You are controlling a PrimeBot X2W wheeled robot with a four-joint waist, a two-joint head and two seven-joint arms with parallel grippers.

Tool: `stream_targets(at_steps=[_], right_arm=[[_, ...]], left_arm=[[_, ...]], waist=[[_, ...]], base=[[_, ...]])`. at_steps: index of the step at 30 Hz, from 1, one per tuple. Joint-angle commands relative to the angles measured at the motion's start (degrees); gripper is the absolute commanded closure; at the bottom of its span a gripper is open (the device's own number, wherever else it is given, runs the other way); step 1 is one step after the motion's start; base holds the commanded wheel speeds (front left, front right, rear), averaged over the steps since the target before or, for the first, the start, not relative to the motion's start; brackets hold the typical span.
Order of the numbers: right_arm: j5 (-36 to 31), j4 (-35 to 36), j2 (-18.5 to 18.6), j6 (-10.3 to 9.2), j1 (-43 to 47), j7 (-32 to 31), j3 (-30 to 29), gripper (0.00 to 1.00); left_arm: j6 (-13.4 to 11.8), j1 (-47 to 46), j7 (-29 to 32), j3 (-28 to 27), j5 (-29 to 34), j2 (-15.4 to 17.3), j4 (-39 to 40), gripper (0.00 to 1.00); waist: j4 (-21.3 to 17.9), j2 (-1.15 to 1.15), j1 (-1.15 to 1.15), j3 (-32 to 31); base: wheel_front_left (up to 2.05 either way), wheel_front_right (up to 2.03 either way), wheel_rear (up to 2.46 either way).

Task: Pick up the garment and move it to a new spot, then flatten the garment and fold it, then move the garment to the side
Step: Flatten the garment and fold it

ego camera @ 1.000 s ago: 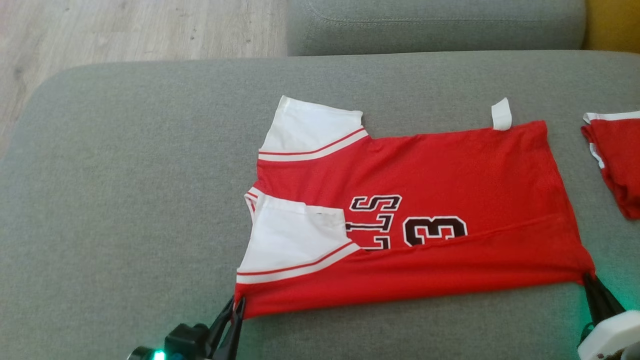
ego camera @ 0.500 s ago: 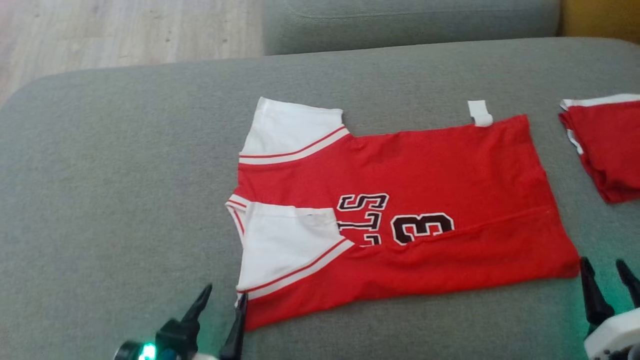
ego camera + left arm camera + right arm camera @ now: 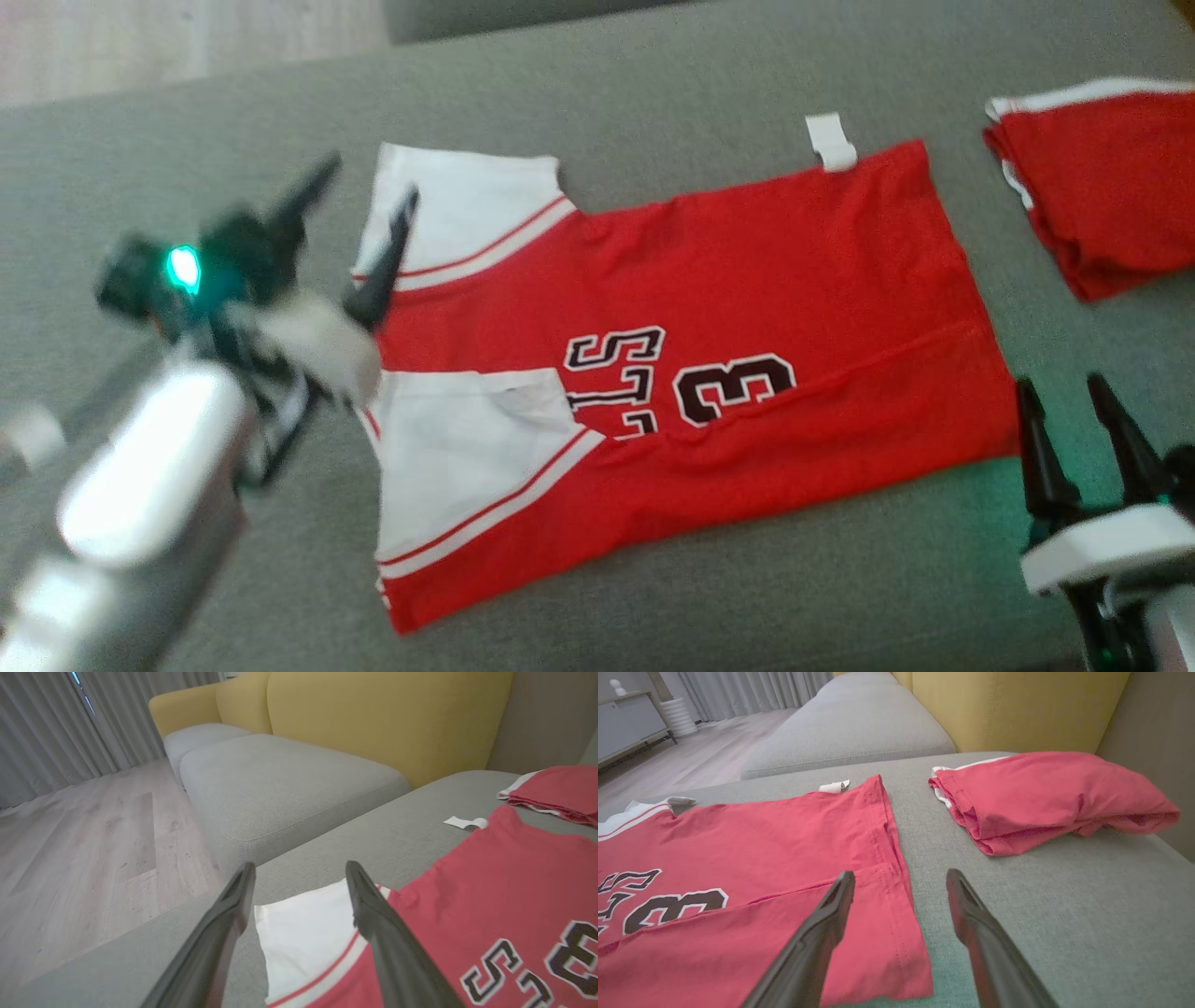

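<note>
The garment (image 3: 747, 280) is a red jersey with white sleeves and black lettering. It lies flat on the grey cushion (image 3: 653, 579), its near long edge folded over the front. My left gripper (image 3: 369, 187) hovers open over the far white sleeve (image 3: 448, 201); in the left wrist view its fingers (image 3: 301, 868) straddle that sleeve's (image 3: 303, 933) edge. My right gripper (image 3: 1061, 387) stands open just off the garment's near hem corner; the right wrist view puts its left finger over the red hem (image 3: 878, 933), and the gripper (image 3: 901, 875) holds nothing.
A second red garment (image 3: 1102, 196) lies folded at the far right of the cushion. A white tag (image 3: 831, 140) sticks out from the jersey's far edge. Beyond stand a grey ottoman (image 3: 280, 779), a yellow sofa back (image 3: 383, 714) and a wooden floor (image 3: 84, 849).
Both grippers have opened and let go of the garment's near corners. The left arm has risen and swung to the far sleeve. The camera has also shifted.
</note>
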State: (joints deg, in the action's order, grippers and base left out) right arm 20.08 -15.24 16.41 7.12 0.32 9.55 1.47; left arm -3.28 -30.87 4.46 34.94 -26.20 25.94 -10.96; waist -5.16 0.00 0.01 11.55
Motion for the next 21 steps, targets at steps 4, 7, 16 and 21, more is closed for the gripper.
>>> stream_targets(at_steps=[4,7,16,21], right_arm=[[-0.80,4.02,-0.03,0.36,-4.12,0.25,2.33,0.00],[-0.73,4.37,-0.52,0.36,-5.58,0.57,3.18,0.00],[-0.01,2.49,-1.85,0.36,-9.60,2.27,6.25,0.00],[0.32,1.39,-2.11,0.36,-10.51,3.04,6.83,0.00]], left_arm=[[5.74,-14.82,10.93,-3.02,-2.00,3.91,-4.60,0.00],[8.21,-21.44,18.08,-2.53,-3.86,4.53,-9.58,0.00],[10.24,-30.07,32.23,-1.26,-8.56,7.72,-20.99,0.00],[9.25,-30.24,33.64,-0.54,-6.92,10.22,-24.10,0.00]], waist=[[-4.80,0.00,-0.01,7.31],[-6.54,0.00,-0.01,10.29],[-11.90,0.00,-0.01,15.85],[-13.24,0.00,-0.01,16.58]], base=[[0.00,0.00,0.00],[0.00,0.00,0.00],[0.00,0.00,0.00],[0.00,0.00,0.00]])
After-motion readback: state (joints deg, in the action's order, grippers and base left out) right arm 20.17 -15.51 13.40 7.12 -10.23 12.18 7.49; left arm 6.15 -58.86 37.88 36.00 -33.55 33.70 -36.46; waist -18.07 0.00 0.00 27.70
